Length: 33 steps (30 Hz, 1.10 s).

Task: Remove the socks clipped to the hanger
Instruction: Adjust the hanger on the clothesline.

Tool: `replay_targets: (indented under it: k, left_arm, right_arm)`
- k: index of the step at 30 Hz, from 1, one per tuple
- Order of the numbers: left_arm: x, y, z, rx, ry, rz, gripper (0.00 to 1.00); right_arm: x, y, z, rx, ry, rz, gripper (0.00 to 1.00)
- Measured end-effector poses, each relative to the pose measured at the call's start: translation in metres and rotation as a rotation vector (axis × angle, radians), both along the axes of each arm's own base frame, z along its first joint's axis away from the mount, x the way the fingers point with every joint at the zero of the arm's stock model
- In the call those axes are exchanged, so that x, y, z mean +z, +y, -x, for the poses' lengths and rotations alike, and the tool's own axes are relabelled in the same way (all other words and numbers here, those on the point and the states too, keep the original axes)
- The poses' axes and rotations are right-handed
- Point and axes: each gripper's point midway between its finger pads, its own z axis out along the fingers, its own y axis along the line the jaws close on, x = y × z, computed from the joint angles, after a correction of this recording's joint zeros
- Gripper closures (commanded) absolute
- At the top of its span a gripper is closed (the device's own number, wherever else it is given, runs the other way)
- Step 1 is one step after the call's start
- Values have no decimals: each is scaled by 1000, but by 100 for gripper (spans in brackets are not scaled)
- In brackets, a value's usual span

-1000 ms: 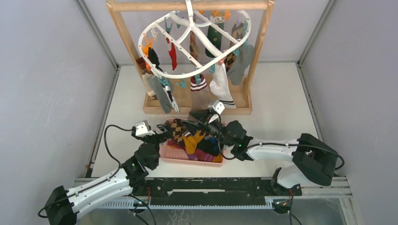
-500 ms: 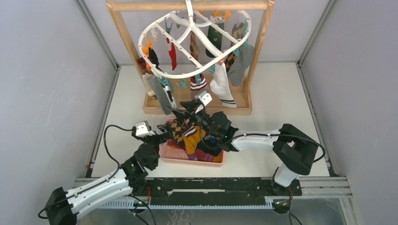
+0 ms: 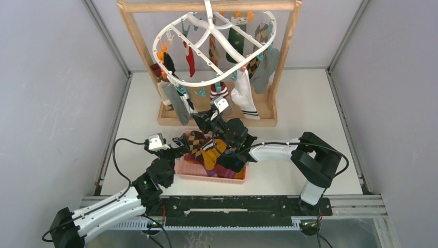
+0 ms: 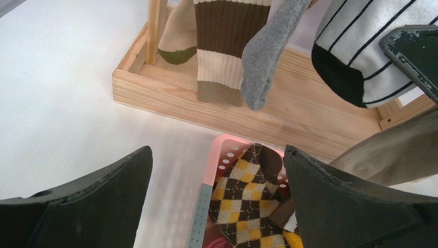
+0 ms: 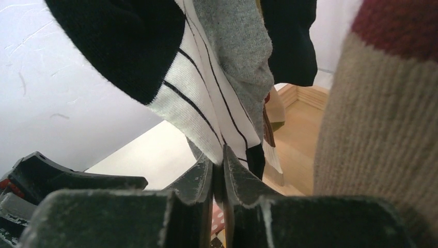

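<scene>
One grab in play: your right gripper [image 5: 219,175] is pinched on the lower edge of the striped sock [image 5: 206,103], which runs straight up to the hanger [image 3: 208,20]; left gripper [image 4: 217,152] gapes wide, idle.

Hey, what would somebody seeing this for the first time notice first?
The white plastic oval ring hanger, clipped full of patterned fabric socks, hangs from the wooden frame stand at the back of the table. In front sits a pink plastic basket heaped with more, and the right tool is pinched shut on a white black-striped sock.
</scene>
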Motion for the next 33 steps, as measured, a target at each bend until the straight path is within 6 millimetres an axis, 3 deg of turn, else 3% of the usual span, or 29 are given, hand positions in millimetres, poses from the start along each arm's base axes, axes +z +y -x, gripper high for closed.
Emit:
replay_targets:
  k: [8,14,27,33]
  left_arm:
    - [-3,0,0,1,10,-13,0]
    - [-4,0,-1,1,13,-17,0]
    - [-4,0,-1,2,13,-18,0]
    - [-6,0,-1,3,17,-22,0]
  right_arm:
    - [-1,-4,1,27,19,-14,88]
    - [0,-28,3,50,55,-47,89]
    - [22,-70,12,91,70,-140,90]
    - [31,-102,5,58,63,-175,90]
